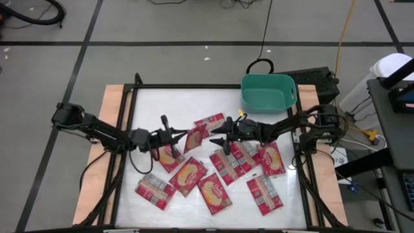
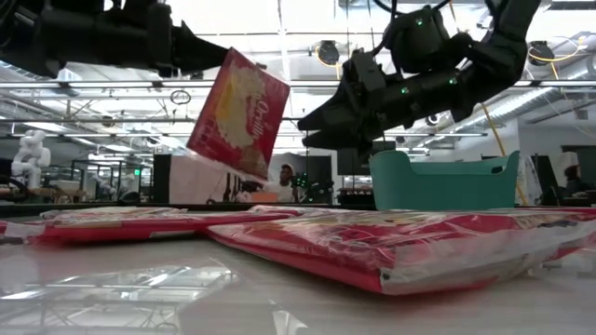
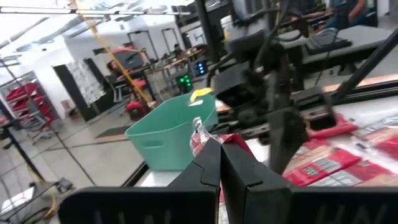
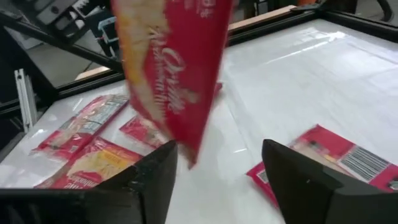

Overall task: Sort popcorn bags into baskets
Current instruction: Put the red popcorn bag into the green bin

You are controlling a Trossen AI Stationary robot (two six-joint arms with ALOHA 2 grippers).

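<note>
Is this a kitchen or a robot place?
Probably a robot lab or workshop: a framed work table on a taped floor, cables trailing across it, and more benches and equipment racks in the big hall behind.

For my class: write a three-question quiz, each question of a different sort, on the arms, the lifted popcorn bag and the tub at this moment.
1. True or false: the left gripper is shut on the lifted popcorn bag.
2. Multiple choice: the right gripper is A) open, facing the lifted bag; B) shut on a bag; C) inside the teal basket.
3. Short answer: from the high view, does the teal basket hold any bags?

Key
1. True; the bag hangs clear of the table.
2. A.
3. None show inside it; the other bags lie on the table.
</note>
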